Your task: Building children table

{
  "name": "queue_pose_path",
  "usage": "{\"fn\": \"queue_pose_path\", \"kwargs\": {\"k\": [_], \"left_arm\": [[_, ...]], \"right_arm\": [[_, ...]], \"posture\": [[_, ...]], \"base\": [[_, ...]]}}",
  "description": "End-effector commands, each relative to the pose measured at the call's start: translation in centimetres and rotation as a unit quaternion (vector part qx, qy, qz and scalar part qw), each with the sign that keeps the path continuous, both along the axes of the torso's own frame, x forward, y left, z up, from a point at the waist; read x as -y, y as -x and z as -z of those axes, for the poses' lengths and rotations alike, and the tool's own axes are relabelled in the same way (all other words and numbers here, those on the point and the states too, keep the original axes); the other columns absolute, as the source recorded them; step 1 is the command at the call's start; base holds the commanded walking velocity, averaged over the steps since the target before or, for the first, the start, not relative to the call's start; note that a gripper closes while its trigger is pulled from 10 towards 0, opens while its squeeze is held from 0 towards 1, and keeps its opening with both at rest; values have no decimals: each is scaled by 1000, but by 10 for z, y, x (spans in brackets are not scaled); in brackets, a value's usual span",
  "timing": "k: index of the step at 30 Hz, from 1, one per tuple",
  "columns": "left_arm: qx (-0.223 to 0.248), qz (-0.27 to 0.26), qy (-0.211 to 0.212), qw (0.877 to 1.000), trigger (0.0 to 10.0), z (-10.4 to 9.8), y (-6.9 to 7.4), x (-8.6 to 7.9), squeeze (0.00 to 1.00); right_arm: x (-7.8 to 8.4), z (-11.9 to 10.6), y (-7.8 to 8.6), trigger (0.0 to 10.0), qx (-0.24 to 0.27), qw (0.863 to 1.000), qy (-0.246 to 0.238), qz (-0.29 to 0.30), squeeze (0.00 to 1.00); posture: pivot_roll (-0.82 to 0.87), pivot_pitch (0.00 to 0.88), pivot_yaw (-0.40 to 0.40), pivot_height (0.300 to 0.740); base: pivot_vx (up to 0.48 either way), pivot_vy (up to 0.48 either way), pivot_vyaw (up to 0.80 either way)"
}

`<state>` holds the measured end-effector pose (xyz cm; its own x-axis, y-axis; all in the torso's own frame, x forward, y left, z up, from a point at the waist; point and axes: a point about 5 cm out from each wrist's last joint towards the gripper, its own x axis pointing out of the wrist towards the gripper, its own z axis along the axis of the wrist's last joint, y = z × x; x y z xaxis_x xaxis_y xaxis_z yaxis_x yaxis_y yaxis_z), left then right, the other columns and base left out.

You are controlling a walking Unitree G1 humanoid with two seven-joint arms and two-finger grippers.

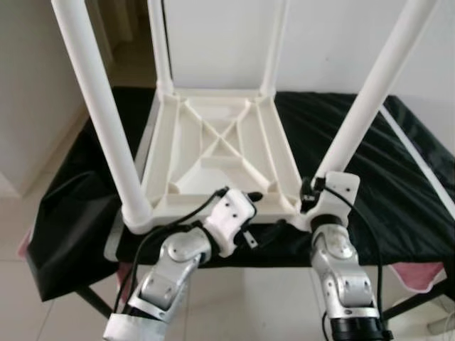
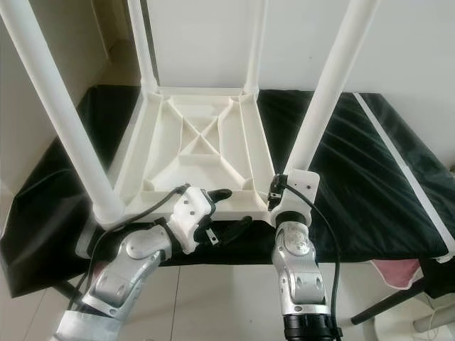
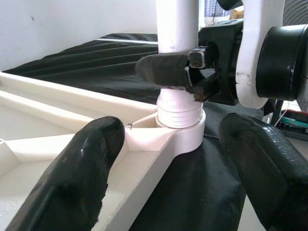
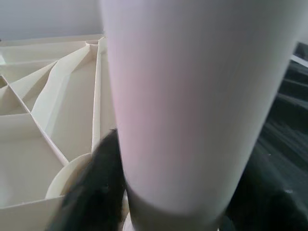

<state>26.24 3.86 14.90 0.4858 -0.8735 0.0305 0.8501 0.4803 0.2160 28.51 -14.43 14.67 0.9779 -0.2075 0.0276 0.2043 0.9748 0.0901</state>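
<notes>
Gripping the near-right table leg (image 2: pixel 323 92) just above its socket, right jaws (image 2: pixel 279 190) clamped, left jaws (image 2: pixel 227 209) apart beside the tabletop (image 2: pixel 192 153) edge.

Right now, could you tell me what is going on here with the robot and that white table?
The robot is assembling a white children's table, which lies upside down on a black-covered surface with four legs pointing up. Its right hand is clamped around the near right leg just above the corner socket, where threads are still exposed. Its left hand is open at the table's near edge, around nothing.
</notes>
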Motion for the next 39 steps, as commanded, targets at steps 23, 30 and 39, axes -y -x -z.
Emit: {"fn": "queue_pose_path", "kwargs": {"k": [23,30,39], "left_arm": [[0,-16,19,1000,10000,-9,-2,-1,0],[0,-13,22,1000,10000,-10,-2,0,0],[0,-12,25,1000,10000,-11,-2,1,0]], "right_arm": [[23,-5,-3,10000,7,959,86,-270,0],[25,-2,-5,10000,-5,941,93,-325,0],[38,11,-8,0,-43,916,124,-380,0]], "posture": [[-26,30,-27,740],[-26,29,-28,740],[-18,23,-38,740]], "base": [[0,0,0],[0,0,0],[0,0,0]]}}
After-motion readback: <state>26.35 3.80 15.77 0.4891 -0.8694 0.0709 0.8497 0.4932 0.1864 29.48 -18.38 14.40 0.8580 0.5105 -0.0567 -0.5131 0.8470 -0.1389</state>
